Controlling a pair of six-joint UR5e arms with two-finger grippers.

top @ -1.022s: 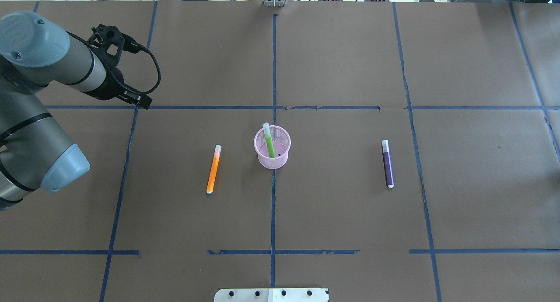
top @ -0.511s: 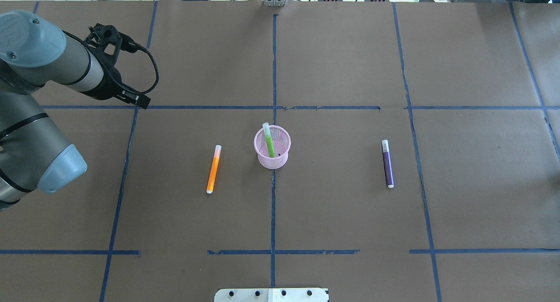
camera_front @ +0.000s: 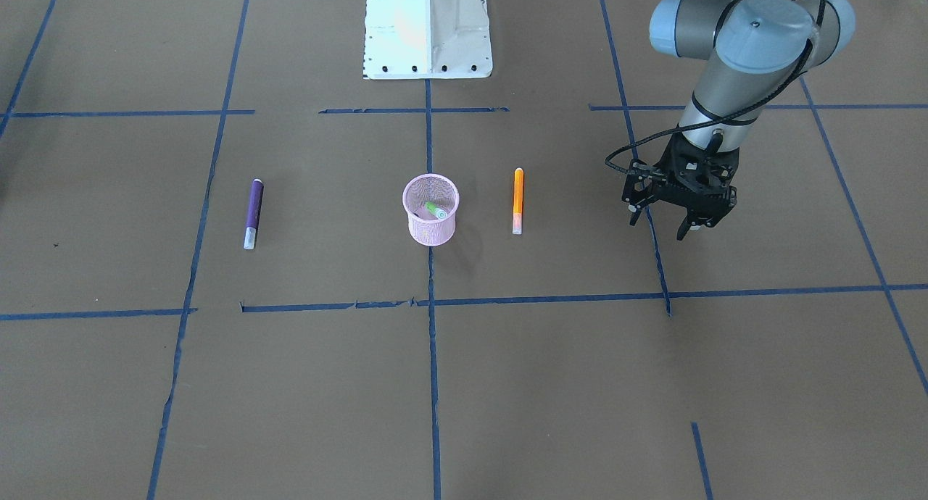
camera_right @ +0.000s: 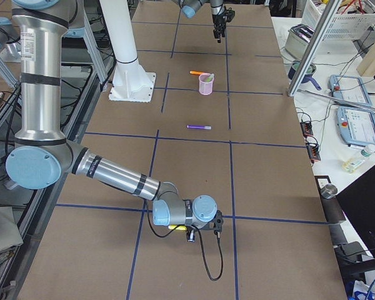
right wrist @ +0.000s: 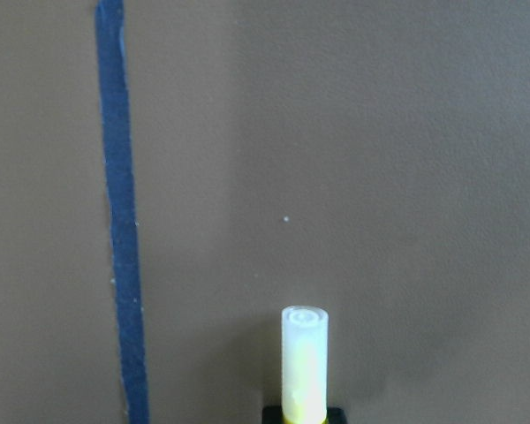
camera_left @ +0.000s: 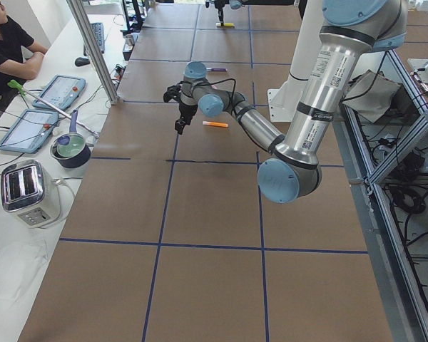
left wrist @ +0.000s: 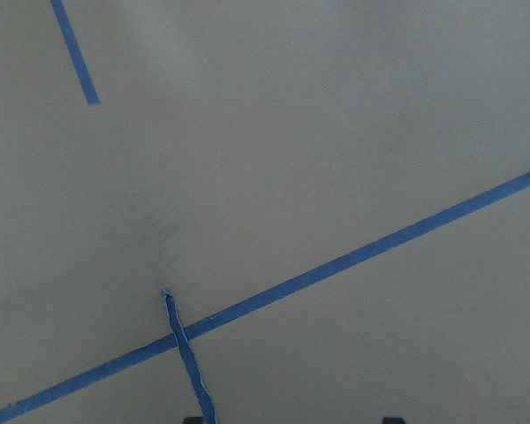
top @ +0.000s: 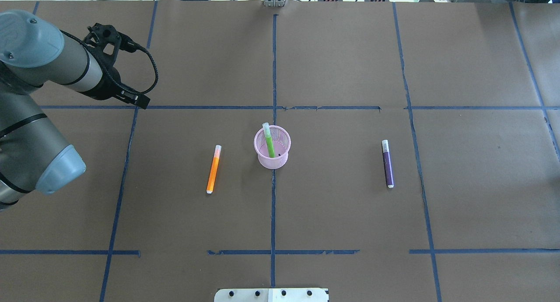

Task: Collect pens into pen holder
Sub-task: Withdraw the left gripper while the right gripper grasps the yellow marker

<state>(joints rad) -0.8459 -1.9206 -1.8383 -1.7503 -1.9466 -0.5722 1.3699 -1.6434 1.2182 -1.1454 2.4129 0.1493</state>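
Clearly, the coming move depends on how the orange pen [top: 213, 170] lies from the left gripper [camera_front: 663, 223]. In the overhead view this pen lies flat on the table, to the right of the gripper and nearer. Its long axis runs from near to far with a slight lean, and the pale end is on the far side. It is just left of the pen holder [top: 273, 163], not touching it.

The left gripper hangs over a blue tape line [camera_front: 656, 261] with its fingers spread and nothing between them. They seem to open across the pen's long axis, so probably little turning of the wrist is needed, mainly a travel to the right and nearer.

The green pen [top: 269, 142] leans inside the holder. The purple pen [top: 387, 164] lies on the right side, also near to far.

The right gripper [right wrist: 305, 415] is well apart from all this, at the table's right end. It pinches the yellow pen [right wrist: 304, 362]. So the left arm is nearer to the orange pen.
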